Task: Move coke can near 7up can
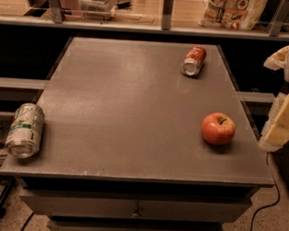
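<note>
Cans are found lying on their sides, well apart on the table [125,101]. The coke can [193,60] is placed near the far right corner, its silver end turned toward the camera, and the 7up can [25,130] right at the near left edge. The move is therefore judged not yet begun. The gripper [281,123] is held off the table's right edge, probably so that the top is left unobstructed before a reach; it is open. The coke can lies farther back and inward from it, apart, while an apple [218,128] sits nearer the gripper than the can does.
</note>
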`<act>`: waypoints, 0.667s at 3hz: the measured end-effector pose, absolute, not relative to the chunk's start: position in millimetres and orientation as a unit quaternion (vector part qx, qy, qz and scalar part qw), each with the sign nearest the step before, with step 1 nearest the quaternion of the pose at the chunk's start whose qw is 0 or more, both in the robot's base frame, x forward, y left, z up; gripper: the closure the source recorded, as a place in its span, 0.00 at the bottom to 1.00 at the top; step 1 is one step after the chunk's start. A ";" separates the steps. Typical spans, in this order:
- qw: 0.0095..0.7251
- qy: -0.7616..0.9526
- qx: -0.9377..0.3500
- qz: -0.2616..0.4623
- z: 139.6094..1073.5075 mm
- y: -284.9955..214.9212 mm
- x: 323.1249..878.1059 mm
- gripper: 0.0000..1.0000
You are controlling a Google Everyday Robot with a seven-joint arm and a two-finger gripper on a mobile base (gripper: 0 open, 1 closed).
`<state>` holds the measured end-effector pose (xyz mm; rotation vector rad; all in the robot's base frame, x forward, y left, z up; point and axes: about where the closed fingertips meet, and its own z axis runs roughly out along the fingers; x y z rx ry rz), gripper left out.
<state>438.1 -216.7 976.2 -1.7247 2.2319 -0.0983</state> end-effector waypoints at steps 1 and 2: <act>0.159 0.781 -0.603 -0.034 976.2 -216.7 438.2 0.00; 0.201 0.780 -0.592 -0.024 985.2 -219.3 448.2 0.00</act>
